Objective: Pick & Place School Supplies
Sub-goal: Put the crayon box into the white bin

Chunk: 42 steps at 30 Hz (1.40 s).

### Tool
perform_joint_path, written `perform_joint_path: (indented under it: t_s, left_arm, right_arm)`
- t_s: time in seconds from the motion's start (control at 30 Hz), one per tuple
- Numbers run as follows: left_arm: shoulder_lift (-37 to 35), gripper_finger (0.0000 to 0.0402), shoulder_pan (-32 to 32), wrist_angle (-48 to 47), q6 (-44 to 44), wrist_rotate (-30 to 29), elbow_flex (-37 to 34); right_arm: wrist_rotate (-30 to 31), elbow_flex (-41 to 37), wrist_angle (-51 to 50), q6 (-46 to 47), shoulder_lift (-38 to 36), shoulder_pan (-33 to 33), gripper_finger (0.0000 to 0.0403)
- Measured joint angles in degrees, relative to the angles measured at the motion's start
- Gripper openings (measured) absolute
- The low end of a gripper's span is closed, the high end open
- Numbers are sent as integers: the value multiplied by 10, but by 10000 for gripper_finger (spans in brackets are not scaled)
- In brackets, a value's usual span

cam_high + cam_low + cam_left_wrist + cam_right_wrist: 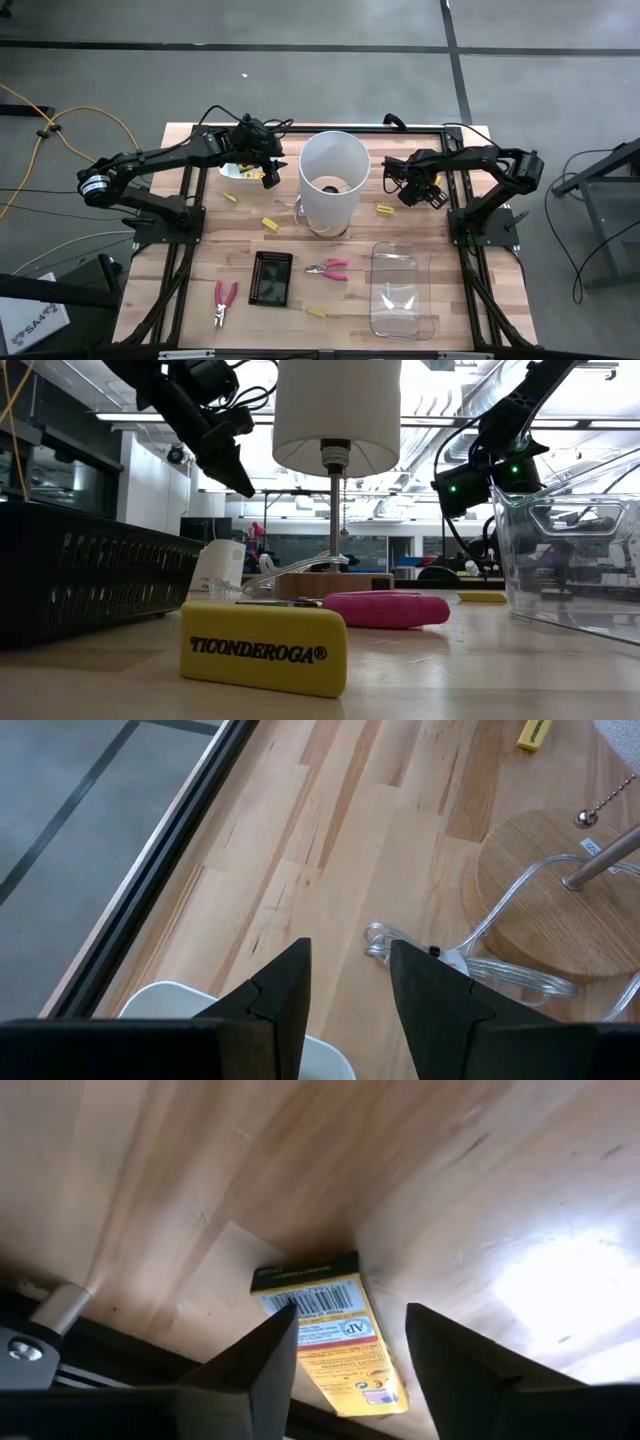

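right gripper (345,1342) hangs open over the yellow box (330,1335) at 3 o'clock of the lamp (333,180), so an off-centre close could flick it away; left gripper (348,982) waits open at 10.

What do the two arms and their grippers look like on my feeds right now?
Both arms are dark, jointed, with black cables looped along them. The left arm has a white-ringed round joint near its base. The left gripper and right gripper each end in two flat, dark, wedge-shaped fingers. In the low view, green lights glow on the right arm's wrist.
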Motion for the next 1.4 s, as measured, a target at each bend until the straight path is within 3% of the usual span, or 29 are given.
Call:
perform_joint_path:
  t_s: [0.53, 0.8, 1.2, 1.4]
  left_arm:
    - [0, 133, 0, 0, 0, 0, 0]
    - [0, 133, 0, 0, 0, 0, 0]
    - [0, 133, 0, 0, 0, 0, 0]
    - [0, 133, 0, 0, 0, 0, 0]
  right_arm:
    - [18, 0, -4, 46, 0, 38, 188]
    - [94, 0, -8, 63, 0, 63, 208]
    - [85, 0, -81, 124, 0, 90, 213]
    - [43, 0, -78, 127, 0, 84, 214]
